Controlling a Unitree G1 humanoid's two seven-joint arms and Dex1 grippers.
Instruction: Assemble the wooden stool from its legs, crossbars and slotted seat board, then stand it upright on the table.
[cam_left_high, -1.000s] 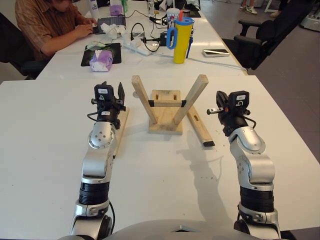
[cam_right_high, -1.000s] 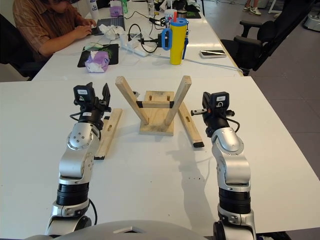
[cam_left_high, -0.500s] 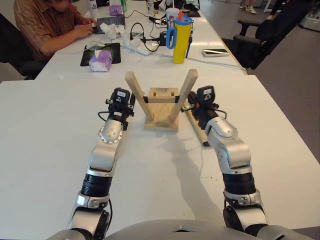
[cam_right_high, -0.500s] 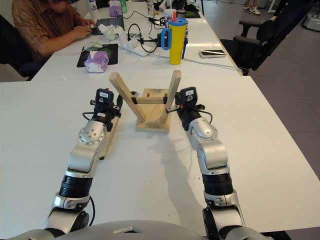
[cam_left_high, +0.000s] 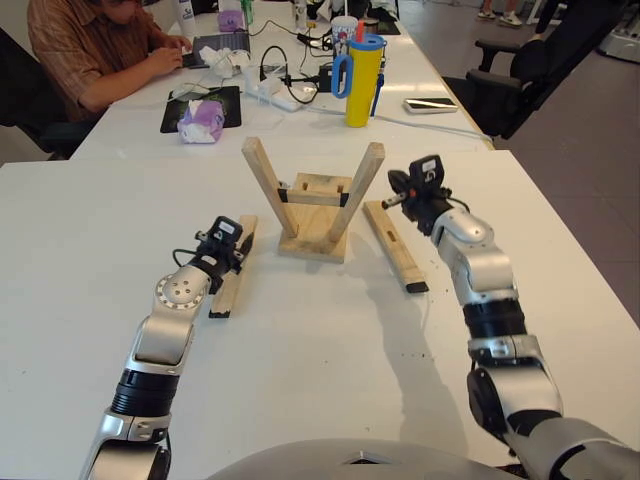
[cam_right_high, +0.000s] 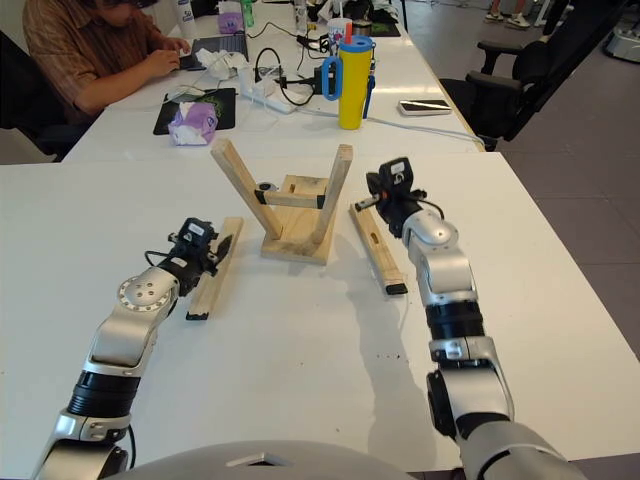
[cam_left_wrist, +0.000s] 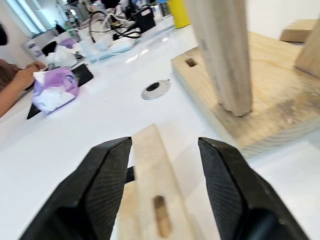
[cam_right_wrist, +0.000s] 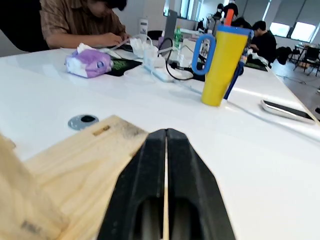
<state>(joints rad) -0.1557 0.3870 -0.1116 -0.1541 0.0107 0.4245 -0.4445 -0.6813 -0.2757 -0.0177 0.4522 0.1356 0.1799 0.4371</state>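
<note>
Half-built stool: left gripper backed off it to the 9 o'clock leg, fingers part open above it, not squeezing. The right gripper is pinched shut, empty. Third leg next, probably.

Nothing legible here, honestly. The left gripper has a small white sticker back behind its fingers, and the right gripper has one too, but the print's too tiny to read.

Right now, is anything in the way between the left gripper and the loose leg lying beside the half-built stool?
Nothing visible stands in the way. The left gripper has its open fingers above the loose leg, with no object between them and the wood.
</note>
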